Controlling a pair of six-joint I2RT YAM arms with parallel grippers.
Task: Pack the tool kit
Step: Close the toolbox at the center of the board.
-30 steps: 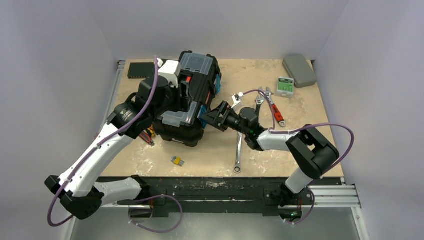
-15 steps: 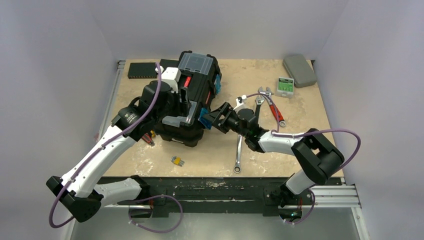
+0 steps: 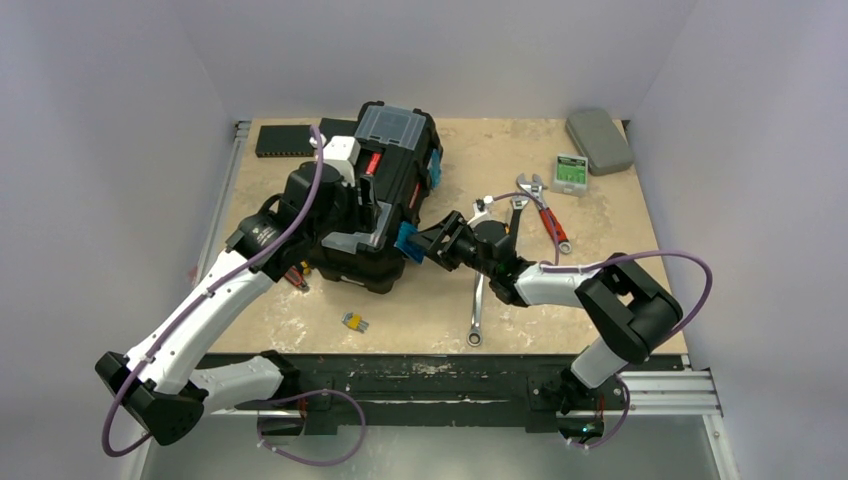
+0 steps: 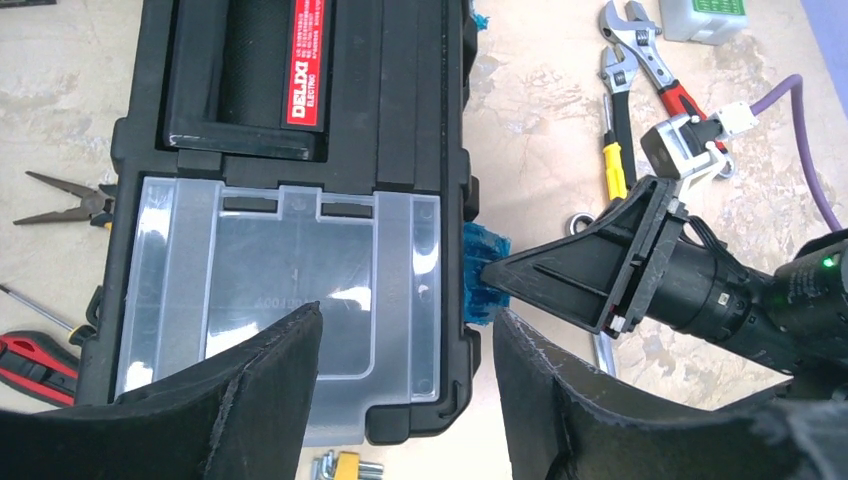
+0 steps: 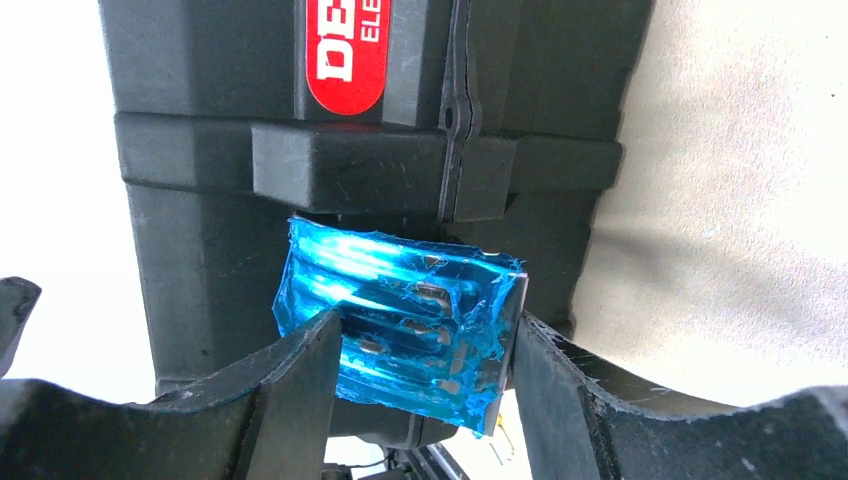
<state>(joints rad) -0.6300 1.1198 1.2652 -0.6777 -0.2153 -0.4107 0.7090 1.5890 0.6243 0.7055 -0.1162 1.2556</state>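
Note:
The black toolbox (image 3: 385, 185) lies at the table's middle left, lid up, its red-labelled handle (image 4: 305, 70) and near clear-lidded compartment (image 4: 280, 280) showing in the left wrist view. My left gripper (image 4: 405, 318) hovers open and empty above that compartment's right edge; from above it (image 3: 352, 225) sits over the box's near end. My right gripper (image 3: 418, 243) reaches in from the right and is part open around the blue latch (image 5: 410, 320) on the toolbox's side wall (image 5: 200, 150). The latch also shows in the left wrist view (image 4: 485, 285).
Pliers (image 4: 70, 200) and a red-handled screwdriver (image 4: 30, 355) lie left of the box. A hex-key set (image 3: 355, 322) and a long wrench (image 3: 477, 305) lie in front. A red-handled adjustable wrench (image 3: 545, 215), a green-labelled box (image 3: 571, 172), a flat grey case (image 3: 598, 140) and a flat black box (image 3: 285, 140) stand around.
My left gripper moved a little lower over the toolbox's near end. My right gripper moved slightly down and nearer, staying at the blue latch.

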